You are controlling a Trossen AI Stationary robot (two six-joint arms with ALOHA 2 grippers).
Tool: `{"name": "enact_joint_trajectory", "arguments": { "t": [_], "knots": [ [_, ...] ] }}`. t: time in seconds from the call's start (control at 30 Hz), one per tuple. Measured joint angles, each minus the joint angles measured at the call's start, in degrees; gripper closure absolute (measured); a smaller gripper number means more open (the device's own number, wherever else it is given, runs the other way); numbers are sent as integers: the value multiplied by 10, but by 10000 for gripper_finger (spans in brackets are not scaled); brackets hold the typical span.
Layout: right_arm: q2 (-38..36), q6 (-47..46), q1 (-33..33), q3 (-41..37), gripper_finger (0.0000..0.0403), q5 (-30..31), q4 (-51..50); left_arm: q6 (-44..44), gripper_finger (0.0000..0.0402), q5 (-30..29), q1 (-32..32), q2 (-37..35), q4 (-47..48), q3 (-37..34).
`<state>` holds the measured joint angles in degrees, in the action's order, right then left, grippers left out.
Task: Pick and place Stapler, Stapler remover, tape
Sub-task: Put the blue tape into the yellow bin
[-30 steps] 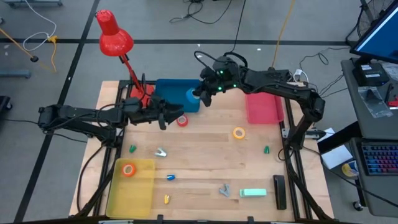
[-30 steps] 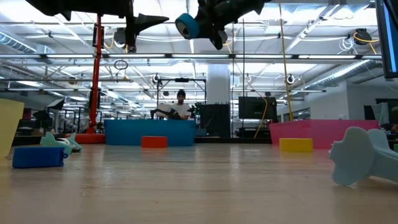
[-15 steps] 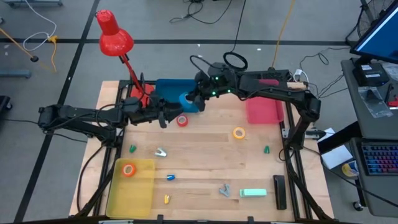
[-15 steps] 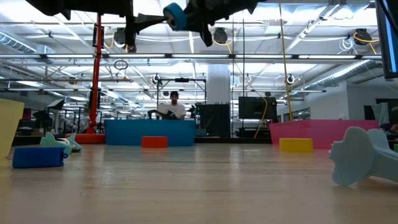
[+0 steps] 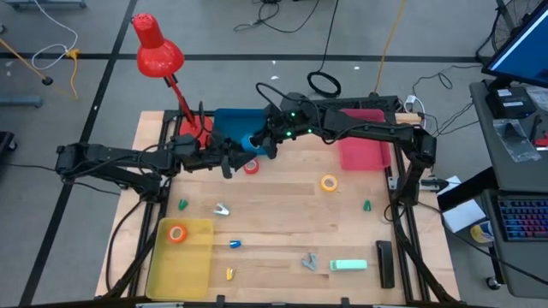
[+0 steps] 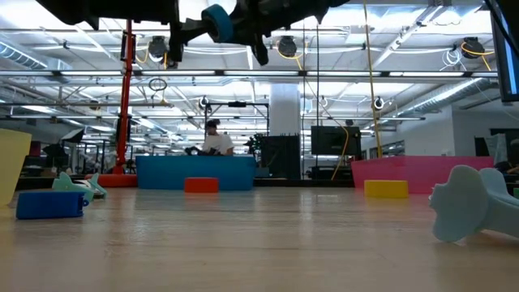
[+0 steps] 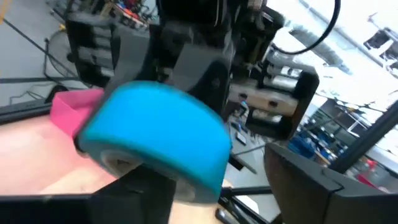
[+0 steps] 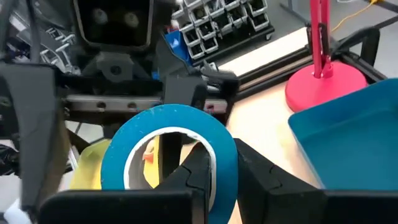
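My right gripper point(image 5: 259, 144) is shut on the blue tape roll point(image 5: 248, 141), held in the air by the near edge of the blue tray point(image 5: 231, 122). My left gripper point(image 5: 233, 160) is open and level, facing the roll; in the left wrist view the roll point(image 7: 155, 143) fills the space ahead of its fingers. I cannot tell whether it touches the roll. The red tape point(image 5: 251, 167) and yellow tape point(image 5: 330, 182) lie flat on the table. The orange tape point(image 5: 176, 233) lies in the yellow tray point(image 5: 184, 265). The mint stapler point(image 5: 348, 266) and a grey-blue stapler remover point(image 5: 309, 261) lie near the front edge. My right gripper holds the blue tape roll by its ring wall point(image 8: 225, 163), with one finger point(image 8: 194, 175) inside the hole and the other point(image 8: 261, 177) outside. The fingers come roughly level from the table's right side. The roll is lifted clear, standing on edge, high above the table point(image 6: 217, 23).
A pink tray point(image 5: 361, 147) stands at the back right, and a red lamp point(image 5: 158, 51) with its base point(image 5: 190, 127) at the back left. Small green, blue and yellow bits and a silver piece point(image 5: 222, 209) lie scattered on the table. A person shows in the room beyond.
My right gripper has carried the blue tape roll toward the table's left and a little nearer, up to my left gripper, keeping it lifted. In the low view the roll has gone left and slightly up.
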<state>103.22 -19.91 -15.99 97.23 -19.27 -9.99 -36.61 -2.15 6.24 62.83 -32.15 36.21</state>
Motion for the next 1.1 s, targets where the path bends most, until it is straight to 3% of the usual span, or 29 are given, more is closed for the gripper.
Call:
{"name": "enact_joint_trajectory", "arguments": {
  "t": [0.13, 0.27, 0.47, 0.63, 0.77, 0.9, 1.1],
  "knots": [
    [0, 9, 1, 0, 369, 6, -1, -1, 259, 18, 1, 0, 4, 0],
    [0, 10, 2, 0, 337, 2, 3, 18, 363, 34, 3, -1, 3, 0],
    [0, 56, 1, 0, 287, -30, -26, -14, 363, 86, 2, -7, 39, 0],
    [-9, 101, -2, 0, 264, -25, -87, -103, 363, 138, -4, -32, 215, 1],
    [-18, 122, -6, 0, 256, -27, -142, -193, 363, 131, -19, -54, 333, 0],
    [-19, 146, -7, 0, 256, -31, -176, -309, 363, 150, -61, -72, 406, 2],
    [-19, 162, -14, 0, 259, -31, -202, -482, 363, 165, -174, -75, 569, 67]
  ]
}}
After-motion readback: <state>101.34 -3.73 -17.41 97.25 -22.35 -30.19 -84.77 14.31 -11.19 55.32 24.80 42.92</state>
